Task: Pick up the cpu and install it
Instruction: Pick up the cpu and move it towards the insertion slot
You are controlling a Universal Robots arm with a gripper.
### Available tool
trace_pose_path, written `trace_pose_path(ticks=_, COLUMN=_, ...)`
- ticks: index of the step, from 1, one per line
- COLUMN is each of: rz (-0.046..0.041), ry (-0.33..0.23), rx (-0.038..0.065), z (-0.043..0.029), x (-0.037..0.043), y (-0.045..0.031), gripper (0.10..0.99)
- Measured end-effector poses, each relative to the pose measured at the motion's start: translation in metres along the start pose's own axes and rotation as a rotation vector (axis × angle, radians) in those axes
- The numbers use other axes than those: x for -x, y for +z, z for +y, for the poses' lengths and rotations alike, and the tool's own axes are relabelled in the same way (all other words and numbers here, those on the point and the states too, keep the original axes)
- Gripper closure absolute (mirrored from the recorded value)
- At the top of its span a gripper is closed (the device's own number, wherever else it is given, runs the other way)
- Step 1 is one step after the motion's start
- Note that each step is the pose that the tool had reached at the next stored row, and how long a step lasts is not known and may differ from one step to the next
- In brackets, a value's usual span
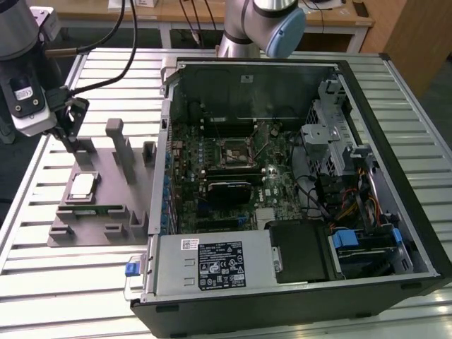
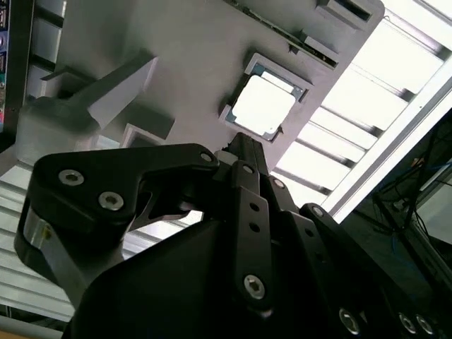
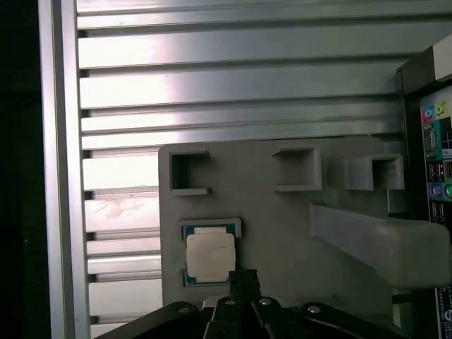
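The cpu (image 1: 82, 186) is a pale silver square lying flat in a recess of the grey holder plate (image 1: 113, 191), at the exterior view's left. My gripper (image 1: 70, 143) hangs above the plate's far end, a little beyond the cpu and not touching it, with its thin black fingers together and nothing between them. In both wrist views the cpu (image 2: 263, 106) (image 3: 210, 254) lies just past the gripper's tip (image 2: 244, 147) (image 3: 244, 277). The open computer case (image 1: 395, 141) holds the motherboard, with its square socket (image 1: 233, 152) near the middle.
A long green memory stick (image 1: 92, 209) lies in a slot of the holder plate beside the cpu. Upright grey posts (image 1: 119, 148) rise from the plate close to the gripper. The case wall (image 1: 164, 155) stands right of the plate. Everything rests on a slatted aluminium table (image 1: 70, 282).
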State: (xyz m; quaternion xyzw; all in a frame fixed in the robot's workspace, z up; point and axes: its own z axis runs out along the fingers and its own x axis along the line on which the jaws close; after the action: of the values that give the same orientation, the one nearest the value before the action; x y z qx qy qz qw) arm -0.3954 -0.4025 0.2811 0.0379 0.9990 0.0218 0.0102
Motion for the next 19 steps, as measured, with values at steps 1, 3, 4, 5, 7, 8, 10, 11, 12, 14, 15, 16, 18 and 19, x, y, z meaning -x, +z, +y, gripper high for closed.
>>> trace_pose_path(ticks=1, rz=0.0, ry=0.0, rx=0.0, z=-0.0008, x=-0.0005, y=0.0017, gripper=0.98)
trace_pose_path(ticks=3, rz=0.0, ry=0.0, rx=0.0, z=-0.0018, x=-0.0017, y=0.0052, gripper=0.98)
trace_pose_path(ticks=4, rz=0.0001, ry=0.0, rx=0.0, z=-0.0024, x=-0.0024, y=0.007, gripper=0.98)
trace_pose_path(ticks=5, rz=0.0001, ry=0.0, rx=0.0, z=-0.003, x=-0.003, y=0.0088, gripper=0.98)
trace_pose_path(ticks=7, rz=0.0001, ry=0.0, rx=0.0, z=-0.0041, x=-0.0041, y=0.0123, gripper=0.98)
trace_pose_path(ticks=8, rz=0.0001, ry=0.0, rx=0.0, z=-0.0047, x=-0.0046, y=0.0141, gripper=0.98)
trace_pose_path(ticks=10, rz=0.0002, ry=0.0, rx=0.0, z=-0.0058, x=-0.0057, y=0.0176, gripper=0.98)
trace_pose_path(ticks=11, rz=0.0001, ry=0.0, rx=0.0, z=-0.0065, x=-0.0062, y=0.0192, gripper=0.98)
trace_pose_path(ticks=12, rz=0.0001, ry=0.0, rx=0.0, z=-0.0074, x=-0.0067, y=0.0206, gripper=0.98)
trace_pose_path(ticks=14, rz=0.0, ry=0.0, rx=0.0, z=-0.0094, x=-0.0076, y=0.0233, gripper=0.98)
trace_pose_path(ticks=15, rz=0.0001, ry=0.0, rx=0.0, z=-0.0104, x=-0.0081, y=0.0247, gripper=0.98)
trace_pose_path(ticks=16, rz=-0.0001, ry=0.0, rx=0.0, z=-0.0114, x=-0.0084, y=0.0265, gripper=0.98)
trace_pose_path(ticks=18, rz=0.0, ry=0.0, rx=0.0, z=-0.0125, x=-0.0095, y=0.03, gripper=0.98)
trace_pose_path(ticks=19, rz=0.0001, ry=0.0, rx=0.0, z=-0.013, x=-0.0101, y=0.0318, gripper=0.98)
